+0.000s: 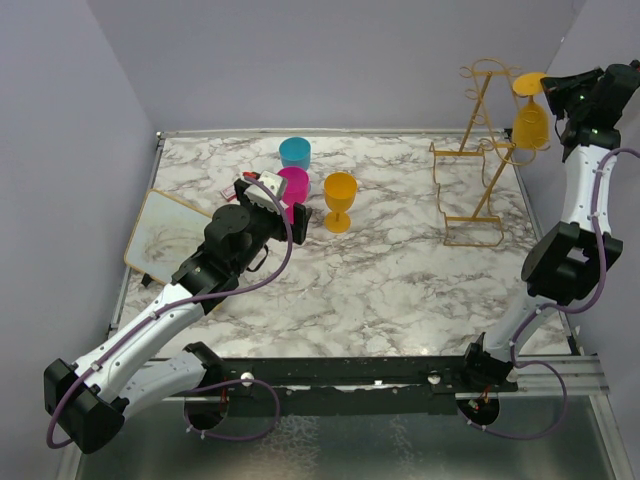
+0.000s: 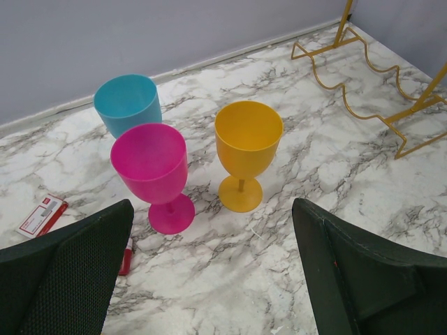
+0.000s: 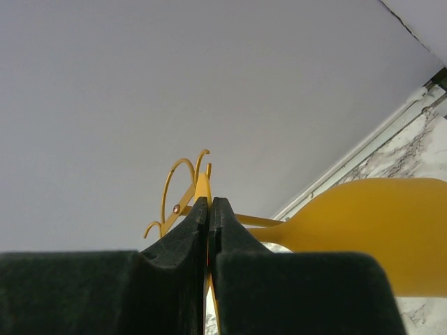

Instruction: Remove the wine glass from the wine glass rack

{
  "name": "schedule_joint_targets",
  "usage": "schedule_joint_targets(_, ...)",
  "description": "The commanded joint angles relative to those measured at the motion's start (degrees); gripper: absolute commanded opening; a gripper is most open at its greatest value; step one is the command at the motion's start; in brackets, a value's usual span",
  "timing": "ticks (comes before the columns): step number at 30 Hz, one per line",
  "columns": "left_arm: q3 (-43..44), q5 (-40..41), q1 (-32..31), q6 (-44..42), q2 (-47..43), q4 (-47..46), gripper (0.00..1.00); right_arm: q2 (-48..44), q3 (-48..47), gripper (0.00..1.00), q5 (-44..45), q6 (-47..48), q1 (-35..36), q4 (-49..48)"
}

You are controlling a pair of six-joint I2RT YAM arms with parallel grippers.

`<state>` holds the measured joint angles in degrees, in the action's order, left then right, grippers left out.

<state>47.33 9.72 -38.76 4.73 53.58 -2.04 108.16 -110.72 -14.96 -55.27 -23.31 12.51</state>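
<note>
The gold wire wine glass rack [image 1: 478, 160] stands at the table's back right. A yellow wine glass [image 1: 530, 122] hangs upside down by the rack's top right loop. I cannot tell whether it still touches the loop. My right gripper [image 1: 549, 92] is shut on the glass's thin foot [image 3: 203, 190], seen edge-on between the fingers. The bowl [image 3: 377, 230] is to the right, and the rack's curled loops [image 3: 173, 183] are just behind. My left gripper [image 2: 213, 279] is open and empty, high over the table in front of the standing glasses [image 1: 300, 215].
A pink glass [image 2: 154, 174], a yellow glass [image 2: 246, 150] and a blue cup [image 2: 128, 103] stand on the marble table at back centre. A white tray [image 1: 165, 238] lies at the left edge. A small red and white item [image 2: 42, 215] lies near the left finger. Walls stand close behind and to the right.
</note>
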Motion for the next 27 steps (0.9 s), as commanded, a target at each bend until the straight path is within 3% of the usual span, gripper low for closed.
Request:
schedule_joint_targets(1,0.04,0.49,-0.35,-0.64,-0.73,-0.84,0.99,-3.93,-0.61,0.01,3.66,1.26,-0.13,-0.61)
schedule_joint_targets(15,-0.05,0.07,-0.37,-0.38,-1.18,-0.99,0.99,-12.52,0.59,0.01,1.72,3.28,-0.11,-1.74)
schedule_joint_targets(27,-0.13,0.14,-0.20,-0.20,-0.06,-1.20,0.99,-22.72,3.73,0.01,-16.83,20.52,6.18,-18.35)
